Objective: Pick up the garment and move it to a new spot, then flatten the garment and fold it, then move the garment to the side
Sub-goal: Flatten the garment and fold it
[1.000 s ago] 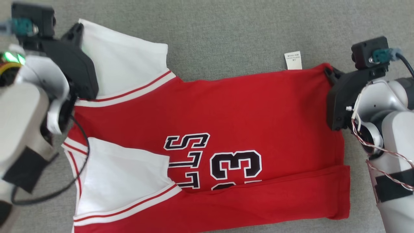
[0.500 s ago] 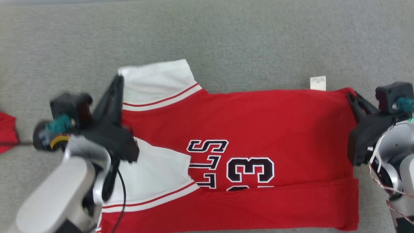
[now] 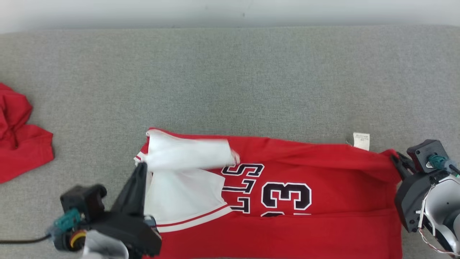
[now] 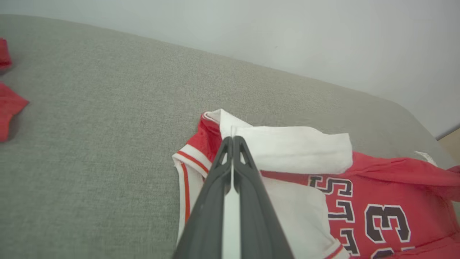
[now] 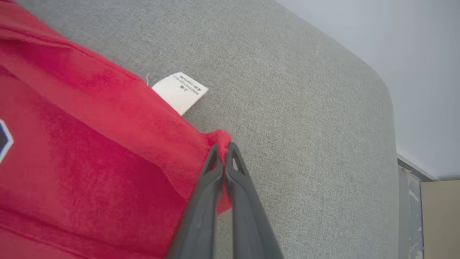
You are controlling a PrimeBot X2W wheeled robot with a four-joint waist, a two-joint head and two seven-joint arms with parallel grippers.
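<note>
A: Where's the jersey (image 3: 323,172)?
B: Lower middle of head view, printed "23" and "LLS".
A: Grippers?
B: The left gripper (image 4: 233,138) clamps its white sleeve (image 4: 294,147), the right gripper (image 5: 224,145) its red corner (image 5: 218,136); label (image 5: 179,91) illegible.

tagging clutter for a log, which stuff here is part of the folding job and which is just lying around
In the job: red and white jersey, left pincer shut on its white sleeve, right pincer shut on its red corner.
Lying about: crumpled red cloth at the left.

jersey (image 3: 323,233) cut by bottom edge, white sleeve (image 3: 187,154) blurred, red cloth (image 3: 21,151) cropped left
</note>
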